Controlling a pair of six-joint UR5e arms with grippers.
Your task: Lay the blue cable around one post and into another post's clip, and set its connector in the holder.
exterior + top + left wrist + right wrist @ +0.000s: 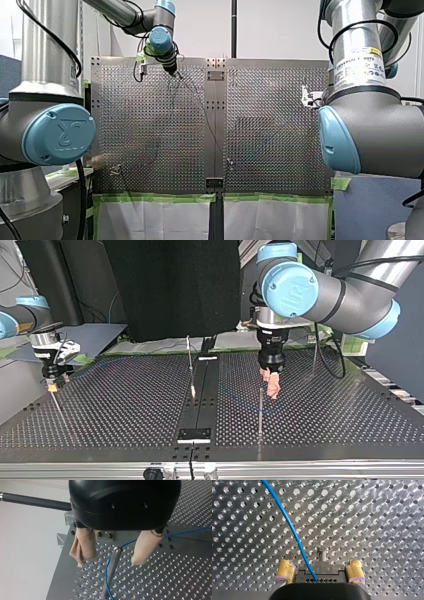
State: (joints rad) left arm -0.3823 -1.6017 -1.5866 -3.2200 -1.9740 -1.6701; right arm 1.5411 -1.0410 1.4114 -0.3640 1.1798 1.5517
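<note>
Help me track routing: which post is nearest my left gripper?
The post right of the top view's centre rail, beside my left gripper, blue cable curving past it.

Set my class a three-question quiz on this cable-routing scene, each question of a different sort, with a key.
1. True or false: the pads of my left tool stand either side of a metal post.
2. The pads of my right tool are: A yellow, B green, C red.
3. Fill in: the cable is ___ in colour.
Key: 1 true; 2 A; 3 blue.
</note>
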